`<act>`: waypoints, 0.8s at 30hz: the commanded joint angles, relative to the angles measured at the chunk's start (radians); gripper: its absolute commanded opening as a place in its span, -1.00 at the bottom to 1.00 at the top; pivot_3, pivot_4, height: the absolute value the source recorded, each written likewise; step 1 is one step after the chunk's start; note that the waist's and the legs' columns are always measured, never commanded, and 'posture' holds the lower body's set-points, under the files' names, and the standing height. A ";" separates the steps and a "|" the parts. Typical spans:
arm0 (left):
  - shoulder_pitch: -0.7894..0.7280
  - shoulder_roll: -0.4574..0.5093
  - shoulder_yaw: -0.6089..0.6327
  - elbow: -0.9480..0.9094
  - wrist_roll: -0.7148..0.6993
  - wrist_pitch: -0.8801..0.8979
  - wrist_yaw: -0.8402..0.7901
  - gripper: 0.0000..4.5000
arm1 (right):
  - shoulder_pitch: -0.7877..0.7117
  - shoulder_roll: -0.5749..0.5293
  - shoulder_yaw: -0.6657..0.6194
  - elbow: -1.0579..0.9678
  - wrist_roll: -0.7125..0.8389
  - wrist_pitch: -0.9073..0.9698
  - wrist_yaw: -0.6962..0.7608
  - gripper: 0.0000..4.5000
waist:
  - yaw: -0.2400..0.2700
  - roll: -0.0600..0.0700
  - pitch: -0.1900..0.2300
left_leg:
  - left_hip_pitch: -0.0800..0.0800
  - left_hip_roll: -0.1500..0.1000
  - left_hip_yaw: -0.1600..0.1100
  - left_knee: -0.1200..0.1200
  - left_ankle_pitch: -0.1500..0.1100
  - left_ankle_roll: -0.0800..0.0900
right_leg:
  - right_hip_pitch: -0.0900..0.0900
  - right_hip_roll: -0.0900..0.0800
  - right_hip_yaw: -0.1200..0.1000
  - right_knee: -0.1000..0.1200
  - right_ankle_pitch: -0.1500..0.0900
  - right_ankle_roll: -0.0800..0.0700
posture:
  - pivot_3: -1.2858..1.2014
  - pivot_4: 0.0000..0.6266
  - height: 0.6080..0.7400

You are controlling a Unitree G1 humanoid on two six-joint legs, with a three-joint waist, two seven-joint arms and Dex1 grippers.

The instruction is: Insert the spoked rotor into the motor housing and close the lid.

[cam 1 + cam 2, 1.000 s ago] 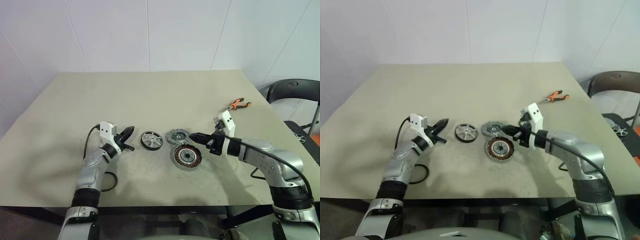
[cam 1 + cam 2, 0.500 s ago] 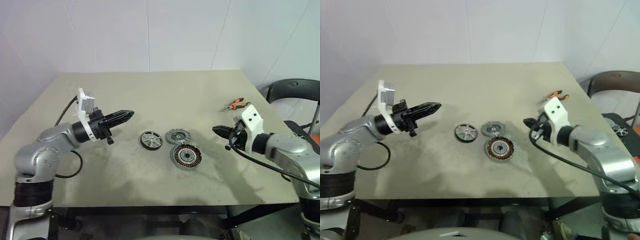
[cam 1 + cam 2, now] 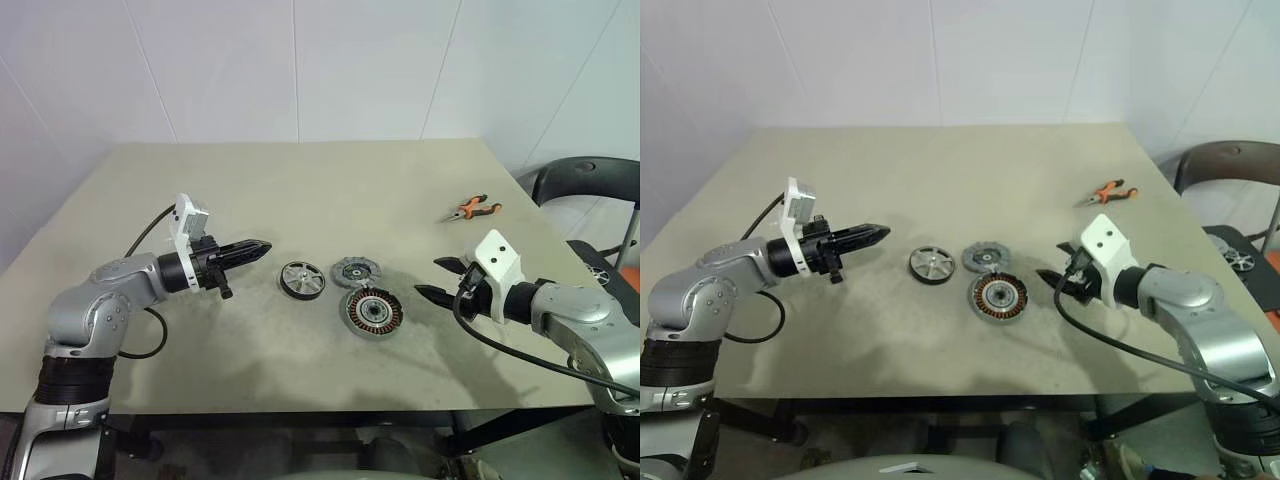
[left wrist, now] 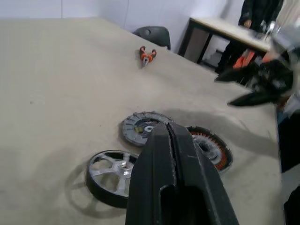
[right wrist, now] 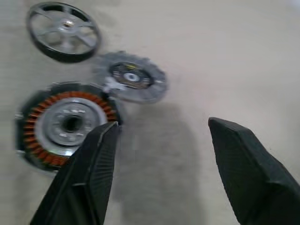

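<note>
You have three parts lying loose on the bench (image 3: 300, 190), grouped near its middle. The spoked rotor (image 3: 302, 280) lies flat on the robot's left of the group. Just beside it is the lid (image 3: 356, 271), slotted face up, and the motor housing (image 3: 373, 313) sits nearer the robot, its copper windings facing up, its rim touching or almost touching the lid's edge.

Your left tool (image 3: 262, 246) is pinched together and empty — it hangs above the bench to the left of the rotor, pointing roughly level toward the parts. Your right tool (image 3: 434, 278) stands wide with nothing between its fingers, held to the right of the housing and clear of it, aimed back toward the group.

Orange-handled pliers (image 3: 474, 208) lie well apart — toward the far right of the bench.
</note>
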 commanded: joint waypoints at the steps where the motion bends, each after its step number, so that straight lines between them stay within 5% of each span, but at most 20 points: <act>1: 0.023 -0.019 0.039 -0.033 -0.065 0.071 0.045 -1.00 | -0.043 0.012 -0.015 -0.029 0.019 0.004 -0.009 0.35 | -0.001 0.000 0.000 | 0.000 0.000 0.000 0.000 0.000 0.000 | 0.000 0.000 0.000 0.000 0.000 0.000 | 0.03 -1.00 1.00; 8: 0.130 -0.053 0.016 -0.013 0.011 0.087 0.157 -0.92 | -0.057 0.028 0.008 -0.019 0.007 0.001 -0.021 0.36 | 0.001 0.000 0.000 | 0.001 0.000 0.000 0.000 0.000 0.000 | 0.000 0.000 0.000 0.000 0.000 0.000 | 0.03 -1.00 1.00; 10: 0.151 -0.080 0.035 -0.009 0.009 0.070 0.179 -0.74 | -0.058 0.024 0.009 -0.014 0.006 -0.002 -0.018 0.37 | 0.001 0.000 0.000 | 0.001 0.000 0.000 0.000 -0.001 -0.001 | 0.000 -0.001 0.000 0.000 0.000 0.000 | 0.03 -1.00 1.00; 21: 0.167 -0.162 0.023 0.018 0.021 0.076 0.240 0.96 | -0.059 0.023 0.018 -0.011 0.005 -0.002 -0.009 0.37 | 0.000 0.000 0.000 | 0.000 0.000 0.000 0.000 -0.002 -0.003 | -0.001 -0.002 0.000 0.000 0.000 -0.001 | 0.03 -1.00 1.00; 24: 0.163 -0.177 0.011 0.060 0.025 0.084 0.243 0.99 | -0.055 0.029 0.022 -0.018 0.004 0.005 -0.017 0.37 | 0.000 0.000 0.000 | 0.000 0.000 0.000 0.000 -0.002 -0.003 | -0.001 -0.002 0.000 0.000 0.000 -0.001 | 0.03 -1.00 1.00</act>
